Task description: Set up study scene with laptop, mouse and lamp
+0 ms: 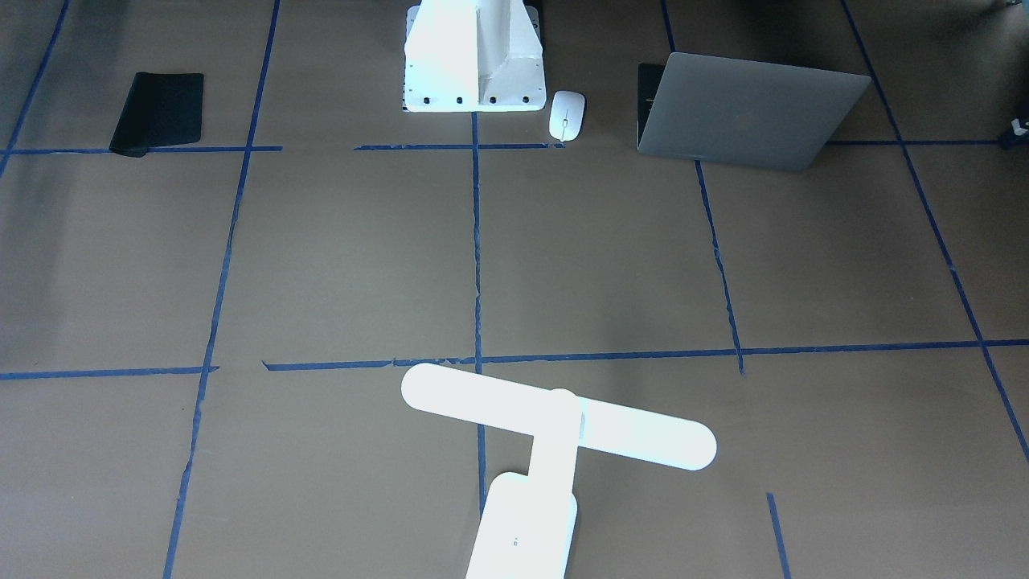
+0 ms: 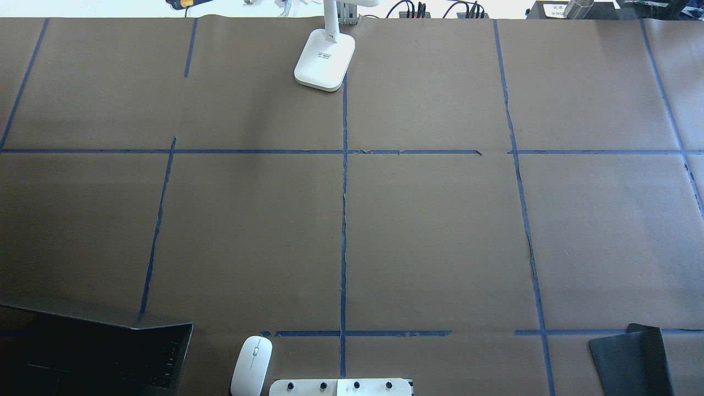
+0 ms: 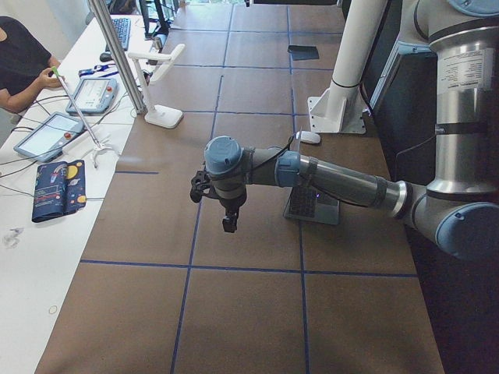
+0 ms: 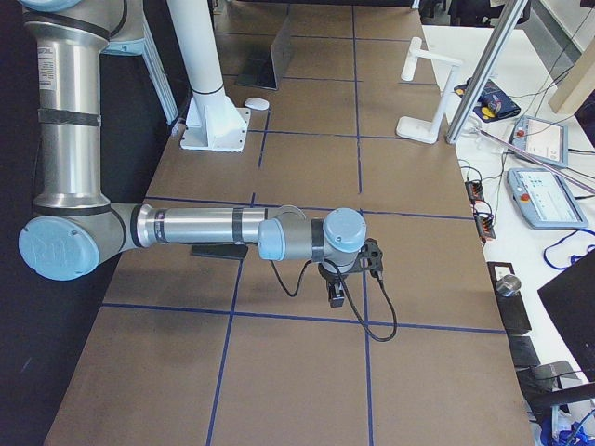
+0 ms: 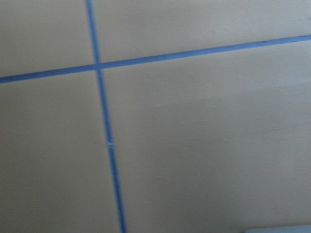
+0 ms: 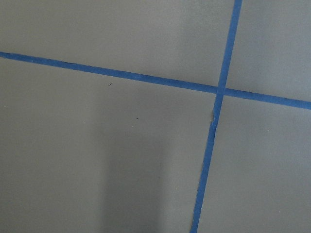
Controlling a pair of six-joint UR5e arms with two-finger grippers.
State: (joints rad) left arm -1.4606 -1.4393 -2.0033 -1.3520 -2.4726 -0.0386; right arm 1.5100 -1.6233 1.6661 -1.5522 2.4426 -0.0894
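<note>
Grey metal laptop [image 1: 748, 108]: open, near the table edge on the robot's side, toward the robot's left. The front-facing view shows only the back of its lid. The overhead view shows the black keys and the dark screen.
White mouse [image 1: 566, 115]: flat on the paper between the laptop and the pedestal [image 1: 474, 56], just beside the pedestal and apart from the laptop.
White lamp [image 1: 555, 414]: upright at the operators' edge, near the centre tape line and well apart from the laptop and mouse. The front-facing view shows its bar head over the base. The overhead view shows only the base and lower stem.
Left gripper [image 3: 228, 222]: seen in the exterior left view, with a bit of it at the front-facing view's right edge, pointing down above bare paper. I cannot tell how far apart its fingers are, but they hold nothing.
Right gripper [image 4: 337, 295]: seen only in the exterior right view, pointing down above the paper. Its opening cannot be judged either.
Wrist views: each shows paper and two crossing tape lines; the left one also shows an edge of the laptop.
Black mouse pad [image 1: 158, 112]: folded, near the robot's edge, on its right side.
Table [image 2: 440, 231]: brown paper marked with a grid of blue tape.
Operator [image 3: 19, 66]: seated at the white side bench, seen only in the exterior left view.
</note>
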